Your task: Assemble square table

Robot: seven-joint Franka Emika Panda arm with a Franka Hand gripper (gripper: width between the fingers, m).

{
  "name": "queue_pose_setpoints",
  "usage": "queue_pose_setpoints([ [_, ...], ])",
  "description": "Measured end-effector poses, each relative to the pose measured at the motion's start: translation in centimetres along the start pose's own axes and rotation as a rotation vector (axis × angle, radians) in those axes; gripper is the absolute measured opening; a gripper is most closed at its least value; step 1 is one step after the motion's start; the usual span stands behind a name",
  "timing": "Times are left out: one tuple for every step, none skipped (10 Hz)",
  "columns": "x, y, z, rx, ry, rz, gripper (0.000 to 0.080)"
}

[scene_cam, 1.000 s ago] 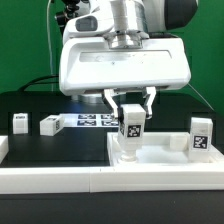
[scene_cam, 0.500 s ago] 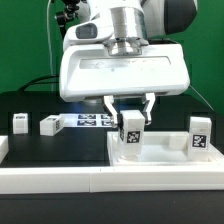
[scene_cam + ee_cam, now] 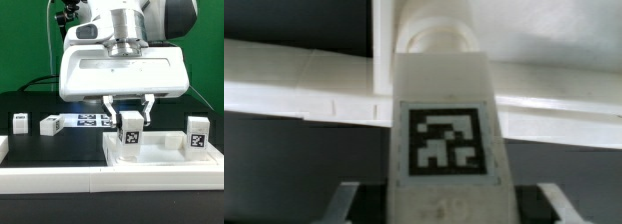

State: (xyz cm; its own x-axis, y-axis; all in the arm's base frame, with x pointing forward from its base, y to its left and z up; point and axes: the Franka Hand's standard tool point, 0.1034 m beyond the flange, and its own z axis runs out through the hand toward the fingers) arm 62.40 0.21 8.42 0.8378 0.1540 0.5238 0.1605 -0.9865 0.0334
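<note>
My gripper (image 3: 129,118) is shut on a white table leg (image 3: 130,131), which has a black-and-white tag on its face. The leg stands upright, its lower end on the white square tabletop (image 3: 160,156) at the exterior view's right. In the wrist view the leg (image 3: 446,120) fills the middle, running between my fingertips (image 3: 354,203); the gripper (image 3: 445,206) is around it. A second leg (image 3: 198,134) stands upright at the tabletop's right side. Two more legs (image 3: 19,122) (image 3: 49,124) lie on the black surface at the left.
The marker board (image 3: 90,121) lies flat behind my gripper, between the loose legs and the tabletop. A long white rail (image 3: 60,181) borders the black surface along the front. A green wall closes off the back.
The held leg sits slightly lower. The gripper's opening has not changed.
</note>
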Motion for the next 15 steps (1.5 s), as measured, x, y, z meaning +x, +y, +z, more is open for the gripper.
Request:
queue_pose_setpoints([
  [-0.21,0.25,-0.11,-0.016,0.018,0.000,0.0290],
  [-0.30,0.51,-0.15,-0.031,0.037,0.000,0.0290],
  [-0.26,0.59,-0.15,-0.039,0.048,0.000,0.0290],
  [-0.25,0.57,-0.11,-0.036,0.044,0.000,0.0291],
  [-0.30,0.58,-0.08,-0.036,0.043,0.000,0.0291],
  [-0.32,0.58,-0.07,-0.036,0.042,0.000,0.0528],
  [-0.33,0.59,-0.06,-0.036,0.042,0.000,0.0528],
  [-0.35,0.59,-0.05,-0.036,0.042,0.001,0.0624],
  [-0.36,0.59,-0.04,-0.036,0.042,0.001,0.0645],
  [-0.37,0.59,-0.04,-0.036,0.042,0.001,0.0645],
  [-0.39,0.67,-0.04,-0.037,0.041,0.001,0.0648],
  [-0.44,0.92,-0.07,-0.039,0.039,0.004,0.0648],
  [-0.40,1.04,-0.17,-0.037,0.035,0.006,0.0649],
  [-0.15,0.98,-0.42,-0.037,0.038,0.005,0.0649],
  [0.03,1.02,-0.77,-0.039,0.042,0.004,0.0649],
])
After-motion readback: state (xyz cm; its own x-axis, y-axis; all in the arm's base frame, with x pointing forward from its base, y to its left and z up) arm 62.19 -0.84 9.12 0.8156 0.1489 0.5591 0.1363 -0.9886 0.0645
